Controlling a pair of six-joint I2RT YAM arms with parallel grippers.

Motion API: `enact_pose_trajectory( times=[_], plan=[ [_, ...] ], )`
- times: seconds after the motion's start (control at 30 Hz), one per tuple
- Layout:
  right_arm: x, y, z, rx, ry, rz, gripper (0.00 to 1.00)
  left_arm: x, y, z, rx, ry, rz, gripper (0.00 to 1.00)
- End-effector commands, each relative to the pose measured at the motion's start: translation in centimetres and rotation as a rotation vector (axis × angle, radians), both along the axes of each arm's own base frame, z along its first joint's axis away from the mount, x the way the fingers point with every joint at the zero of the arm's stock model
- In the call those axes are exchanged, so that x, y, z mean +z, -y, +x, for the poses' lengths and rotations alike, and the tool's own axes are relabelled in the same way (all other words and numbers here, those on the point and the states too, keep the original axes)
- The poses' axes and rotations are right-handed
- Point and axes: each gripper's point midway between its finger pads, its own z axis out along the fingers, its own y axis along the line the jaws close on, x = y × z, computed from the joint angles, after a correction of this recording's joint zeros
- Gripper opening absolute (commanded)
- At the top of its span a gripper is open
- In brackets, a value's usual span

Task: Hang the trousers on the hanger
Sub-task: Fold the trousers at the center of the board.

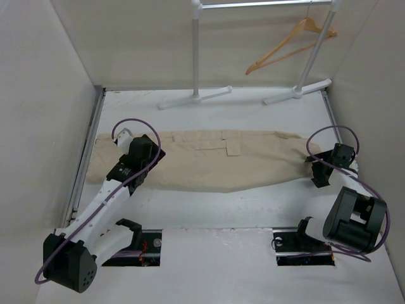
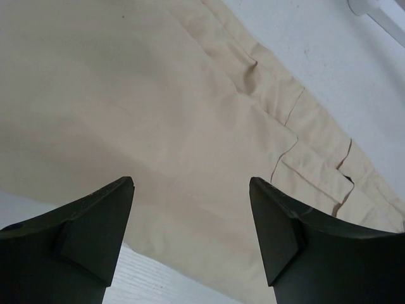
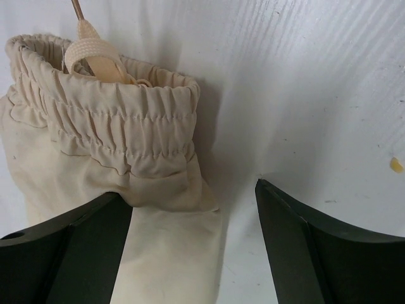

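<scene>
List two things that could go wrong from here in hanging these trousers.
1. The right gripper is open at the corner of the waistband; a pinch may catch little cloth and slip.
2. The left gripper is open over the flat trousers; it may lift only the top layer, leaving the rest sagging before the hanger on the rack.

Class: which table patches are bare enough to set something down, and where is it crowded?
Bare: the strip between the trousers and the rack feet; the middle strip between trousers and arm bases. Crowded: both trouser ends, by the left tool and right tool.
</scene>
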Motion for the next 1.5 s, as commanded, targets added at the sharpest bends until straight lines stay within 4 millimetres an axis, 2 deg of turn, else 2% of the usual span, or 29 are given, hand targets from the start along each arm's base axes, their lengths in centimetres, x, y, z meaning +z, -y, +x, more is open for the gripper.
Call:
enact_pose_trajectory(
  times=[0.0,0.43,0.47,0.5,0.63,0.7,0.77,0.87,0.97,1.13,1.27,1.33,1.47],
  plan=[
    [-0.2,0.6,0.4,-0.03,0.007,-0.001,0.83,1.1,0.3,-0.1,0.002,0.048,-0.024,0.72],
    [-0.2,0.6,0.4,-0.03,0.007,-0.001,0.83,1.6,0.0,-0.5,0.003,0.057,-0.03,0.7],
    [-1.1,-0.3,0.4,-0.038,0.036,-0.006,0.72,1.7,0.0,-0.5,0.003,0.06,-0.031,0.7],
    [-0.1,-0.5,0.2,-0.023,0.046,-0.021,0.77,1.9,0.0,-0.5,0.003,0.065,-0.033,0.69],
    [4.8,-2.0,-0.2,0.042,0.144,-0.061,0.83,2.8,0.4,-0.7,-0.013,0.086,-0.042,0.62],
    [7.1,-2.1,-1.0,0.051,0.186,-0.102,0.87,3.6,0.8,-0.8,-0.03,0.104,-0.058,0.58],
    [7.8,-1.5,-2.1,0.032,0.18,-0.142,0.91,3.9,1.2,-0.9,-0.048,0.112,-0.064,0.58],
    [6.4,-0.5,-3.0,0.003,0.14,-0.138,0.92,3.4,1.3,-1.2,-0.056,0.102,-0.067,0.58],
    [5.2,0.3,-3.0,-0.04,0.138,-0.114,0.91,2.7,1.4,-1.3,-0.068,0.088,-0.077,0.58],
    [4.6,1.2,-0.4,-0.037,0.179,-0.053,0.91,2.0,2.0,-1.3,-0.092,0.077,-0.1,0.59],
    [5.6,2.2,1.9,-0.073,0.287,-0.03,0.93,1.2,2.6,-1.5,-0.111,0.065,-0.107,0.59],
    [4.6,2.1,2.5,-0.077,0.261,0.003,0.93,0.7,2.8,-1.6,-0.118,0.055,-0.105,0.59],
    [1.4,2.2,2.3,-0.124,0.172,0.052,0.91,0.0,2.7,-1.8,-0.113,0.037,-0.105,0.59]
  ],
)
